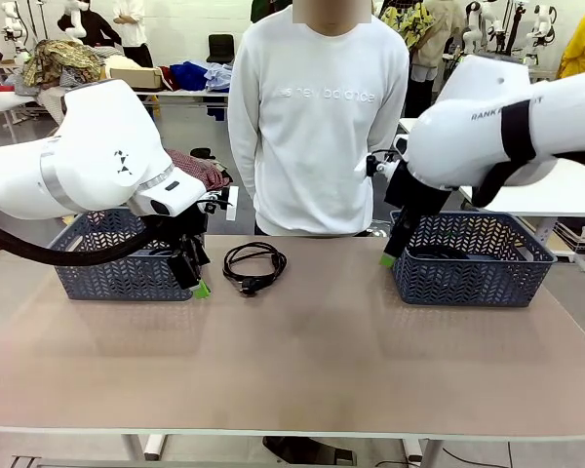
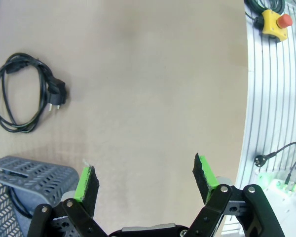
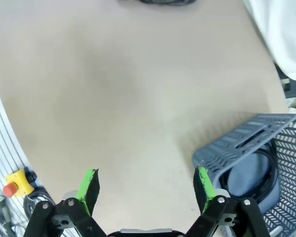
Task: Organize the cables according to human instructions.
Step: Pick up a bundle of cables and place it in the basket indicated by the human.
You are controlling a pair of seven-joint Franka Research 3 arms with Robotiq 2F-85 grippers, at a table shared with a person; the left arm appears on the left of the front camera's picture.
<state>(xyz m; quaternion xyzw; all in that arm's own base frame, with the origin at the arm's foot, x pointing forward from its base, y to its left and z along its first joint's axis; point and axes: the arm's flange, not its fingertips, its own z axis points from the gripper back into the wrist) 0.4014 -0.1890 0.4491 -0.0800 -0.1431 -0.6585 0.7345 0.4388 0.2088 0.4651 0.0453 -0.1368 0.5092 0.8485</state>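
The left claw, black with green pads, hangs with its jaws spread wide and nothing between them, just in front of the left grey-blue plastic lattice basket. The right claw, likewise wide open and empty, hangs at the near left corner of the right grey-blue plastic lattice basket, in which a dark cord lies. Between the two baskets, nearer the left one, one coiled thin black cable lies on the tan tabletop, in front of a person in a white sweatshirt with faint pale lettering across the chest that cannot be read surely. The right arm bears part of a printed word, "RANK". Behind are clothes heaps and other tables.

From the left wrist, the left claw gapes empty over bare tabletop; the coiled cable with its plug lies far off at the upper left, the basket corner sits by one finger, and a yellow box with a red button rests on the ribbed metal edge.

From the right wrist, the right claw stands open and empty; the basket beside it holds a black cord coil.
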